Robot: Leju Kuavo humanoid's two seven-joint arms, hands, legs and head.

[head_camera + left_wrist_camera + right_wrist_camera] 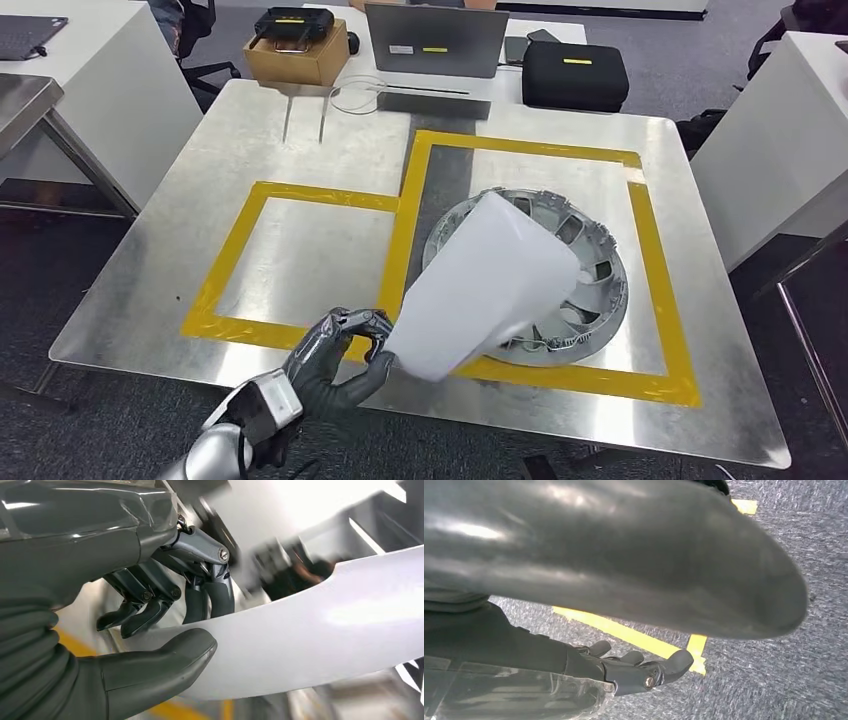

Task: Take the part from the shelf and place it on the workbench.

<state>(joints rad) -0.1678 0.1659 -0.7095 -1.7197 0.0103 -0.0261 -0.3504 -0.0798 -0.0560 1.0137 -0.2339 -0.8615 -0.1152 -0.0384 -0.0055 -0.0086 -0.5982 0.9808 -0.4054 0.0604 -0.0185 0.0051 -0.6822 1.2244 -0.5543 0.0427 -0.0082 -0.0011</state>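
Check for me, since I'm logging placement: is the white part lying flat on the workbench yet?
No. The left hand grips the white part by one end, tilted above the wheel cover.

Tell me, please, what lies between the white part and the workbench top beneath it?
A silver wheel cover lies there inside the yellow tape; the head view shows the white part overlapping it.

left arm: silver, enters from below, reaching forward | left hand (340,355): thumb (165,665) and dark fingers (210,592) pinch the white part (480,285) at its near edge | right hand (634,667): hangs low, fingers loosely extended, holding nothing
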